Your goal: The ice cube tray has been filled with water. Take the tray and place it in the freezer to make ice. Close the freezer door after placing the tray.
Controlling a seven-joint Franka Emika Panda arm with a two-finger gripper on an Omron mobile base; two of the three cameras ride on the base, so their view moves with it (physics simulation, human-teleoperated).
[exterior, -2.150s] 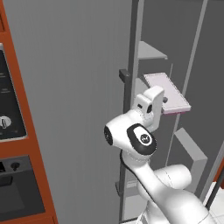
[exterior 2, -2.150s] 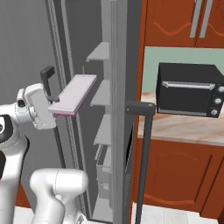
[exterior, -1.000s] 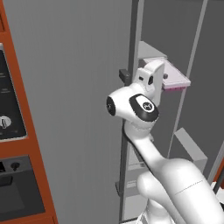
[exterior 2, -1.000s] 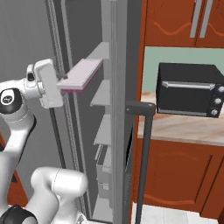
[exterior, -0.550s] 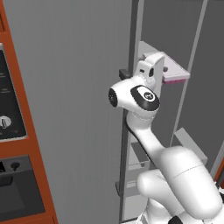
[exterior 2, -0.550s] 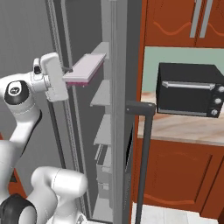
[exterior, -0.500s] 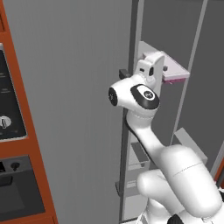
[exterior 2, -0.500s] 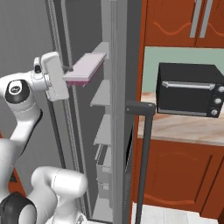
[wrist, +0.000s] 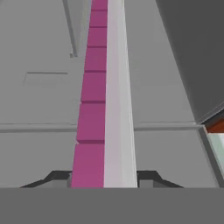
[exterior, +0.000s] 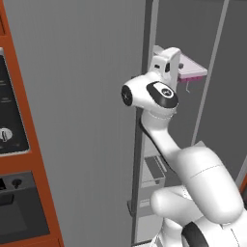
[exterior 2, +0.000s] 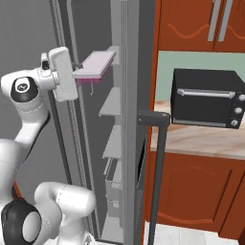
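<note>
The end effector (wrist: 104,177) is clamped on the ice cube tray (exterior 2: 94,64), held level at the upper left of the right base view, at the open freezer (exterior 2: 117,143). Next, I'd guess: ease it onto a shelf (exterior 2: 112,101), then let go.

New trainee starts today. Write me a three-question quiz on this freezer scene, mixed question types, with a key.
1. True or false: the gripper is shut on the ice cube tray.
2. Where is the tray? A) on the floor B) lying flat on a freezer shelf C) held up at the open freezer, near its upper shelves
3. Fill in: the black appliance on the counter is a ____.

Key: 1 true; 2 C; 3 toaster oven.
</note>
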